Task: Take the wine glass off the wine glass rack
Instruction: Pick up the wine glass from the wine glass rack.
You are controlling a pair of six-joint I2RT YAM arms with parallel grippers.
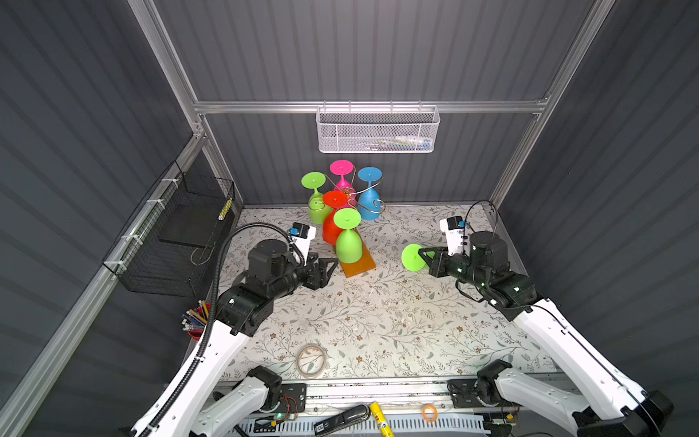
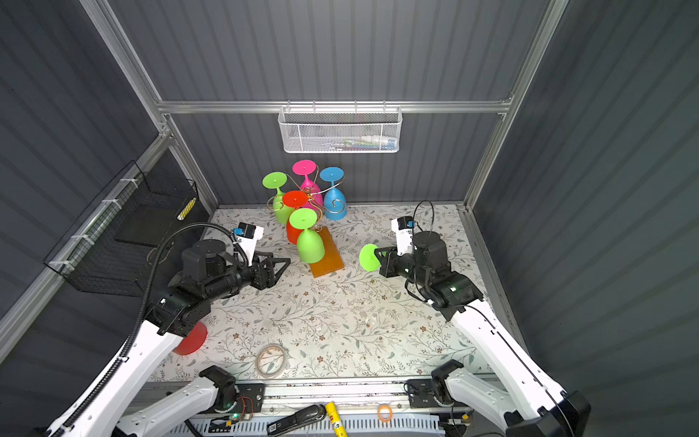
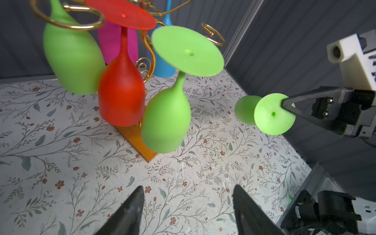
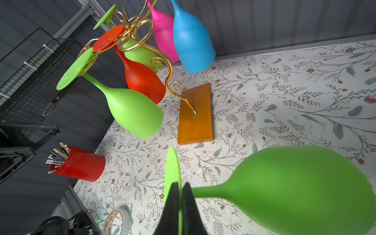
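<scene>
Right wrist: R jaws were clamped on foot edge of green wine glass [image 4: 301, 189], clear of wine glass rack [image 4: 195, 122], above bench [image 4: 284, 91]; L jaws wide, empty. Thin-edge pinch: glass might've swung, slipped.

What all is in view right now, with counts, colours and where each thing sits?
wine glass rack: one, gold wire on an orange-brown base, back middle of the table
hanging green glasses: two, green, upside down on the rack
red glass: one, red, on the rack
pink glass: one, pink, on the rack
blue glass: one, blue, on the rack
held green glass: one, green, off the rack, gripped by its foot
mesh basket: one, white, on the back rail
wire basket: one, black, on the left wall
pencil cup: one, red, at the table's left edge
tape roll: one, pale, near the front edge
table: one, floral cover
left gripper: one, black, open and empty, near the rack's base
right gripper: one, black, shut on the held green glass
</scene>
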